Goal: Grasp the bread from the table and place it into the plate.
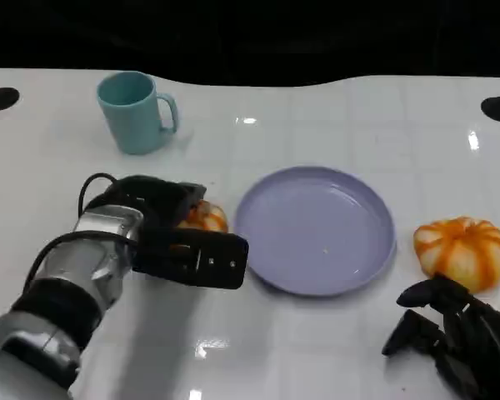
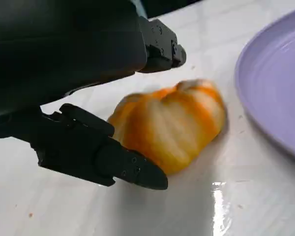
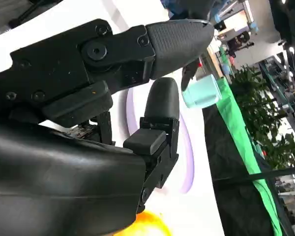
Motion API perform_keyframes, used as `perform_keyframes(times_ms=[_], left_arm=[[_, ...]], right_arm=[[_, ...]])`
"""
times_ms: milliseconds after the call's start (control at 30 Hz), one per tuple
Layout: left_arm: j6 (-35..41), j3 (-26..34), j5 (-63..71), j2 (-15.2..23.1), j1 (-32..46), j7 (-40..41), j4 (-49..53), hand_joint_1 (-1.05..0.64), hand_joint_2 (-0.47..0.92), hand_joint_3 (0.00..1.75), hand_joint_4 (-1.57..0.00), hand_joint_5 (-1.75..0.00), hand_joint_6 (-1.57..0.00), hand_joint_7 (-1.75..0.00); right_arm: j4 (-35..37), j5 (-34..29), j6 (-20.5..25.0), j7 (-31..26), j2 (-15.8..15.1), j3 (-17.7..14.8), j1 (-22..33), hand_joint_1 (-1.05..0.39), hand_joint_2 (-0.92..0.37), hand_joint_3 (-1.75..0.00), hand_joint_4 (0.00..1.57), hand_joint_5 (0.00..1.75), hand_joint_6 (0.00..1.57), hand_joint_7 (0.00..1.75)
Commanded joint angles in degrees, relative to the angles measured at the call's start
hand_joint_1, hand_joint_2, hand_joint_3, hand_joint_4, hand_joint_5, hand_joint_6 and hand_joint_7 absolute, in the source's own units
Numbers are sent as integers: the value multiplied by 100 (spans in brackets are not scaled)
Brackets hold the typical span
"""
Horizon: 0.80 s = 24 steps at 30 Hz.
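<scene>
Head view shows a glossy white bench (image 1: 333, 350) against a dark background, a teal mug (image 1: 136, 111) at far left. Next, the left hand (image 1: 171, 237) has its fingers (image 2: 113, 162) spread around a bread (image 1: 204, 217), orange with pale stripes, just beside the lavender plate (image 1: 315, 231). A second bread (image 1: 462, 250) lies right of the plate. The right hand (image 1: 454, 333) rests below it, fingers apart, holding nothing.

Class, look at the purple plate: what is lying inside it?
The purple plate shows a bare surface with no food in it, only a tiny speck near its middle. Both breads lie on the table outside it. Nothing covers the plate, so its whole inside shows.
</scene>
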Motion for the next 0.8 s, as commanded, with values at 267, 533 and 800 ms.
perform_keyframes(times_ms=[267,533,800], left_arm=[[-243,-253,-420,-433,-547,288,1350,-61,82,0,-6,-2,-13,0],[-336,-398,-440,-493,-446,1185,1563,-45,85,1,-19,-7,-22,-3],[-712,-213,-709,-401,-300,2354,1679,-27,92,10,-83,-146,-122,-10]], right_arm=[[-140,41,-44,-22,-86,-53,105,-54,-92,-23,67,150,61,118],[-226,10,-55,-70,-75,-32,167,-55,-92,-25,65,151,60,119],[-240,2,-41,-189,-64,-40,210,-55,-92,-23,66,152,60,121]])
